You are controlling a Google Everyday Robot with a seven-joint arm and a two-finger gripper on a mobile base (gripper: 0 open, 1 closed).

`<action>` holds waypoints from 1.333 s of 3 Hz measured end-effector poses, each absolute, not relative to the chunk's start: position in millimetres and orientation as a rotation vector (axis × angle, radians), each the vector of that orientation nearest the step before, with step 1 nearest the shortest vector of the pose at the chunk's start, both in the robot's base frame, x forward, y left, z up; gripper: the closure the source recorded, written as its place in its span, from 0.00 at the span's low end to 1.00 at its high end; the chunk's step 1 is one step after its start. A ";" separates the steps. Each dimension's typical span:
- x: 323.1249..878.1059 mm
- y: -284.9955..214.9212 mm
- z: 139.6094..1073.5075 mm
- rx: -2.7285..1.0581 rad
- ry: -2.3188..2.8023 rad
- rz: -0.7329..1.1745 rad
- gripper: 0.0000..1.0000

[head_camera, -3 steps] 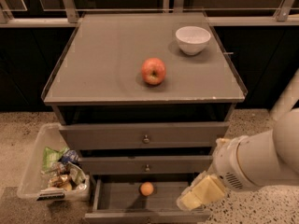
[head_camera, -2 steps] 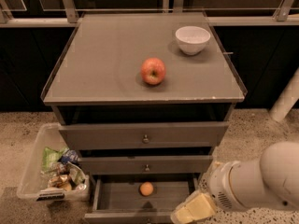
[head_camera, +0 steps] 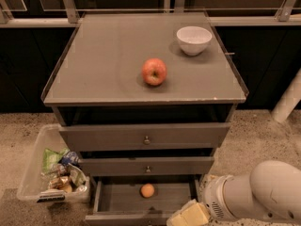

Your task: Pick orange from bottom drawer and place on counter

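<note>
Status: drawer sitting open, orange lying inside, ungrabbed; hand hovering at its 4 o'clock, grip state can't tell. Pick and tabletop placing both pending.

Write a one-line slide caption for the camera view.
Gripper low by the front right corner of the open bottom drawer, orange inside; apple and white bowl on the counter.

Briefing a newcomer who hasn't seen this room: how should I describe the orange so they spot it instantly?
On the dark grey three-drawer cabinet, the bottom drawer stands open, the gripper low at its right front corner. The orange lies alone inside: small, plain, unlike the red-and-yellow apple up on the counter.
</note>
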State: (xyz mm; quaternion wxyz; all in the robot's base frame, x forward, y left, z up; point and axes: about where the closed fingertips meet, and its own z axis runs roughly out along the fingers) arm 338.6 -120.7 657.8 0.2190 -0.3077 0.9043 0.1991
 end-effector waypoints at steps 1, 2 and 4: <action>338.2 -121.6 657.4 -0.843 2.507 0.544 0.00; 341.8 -130.8 627.8 -0.760 2.541 0.590 0.00; 363.6 -135.1 542.1 -0.572 2.500 0.809 0.00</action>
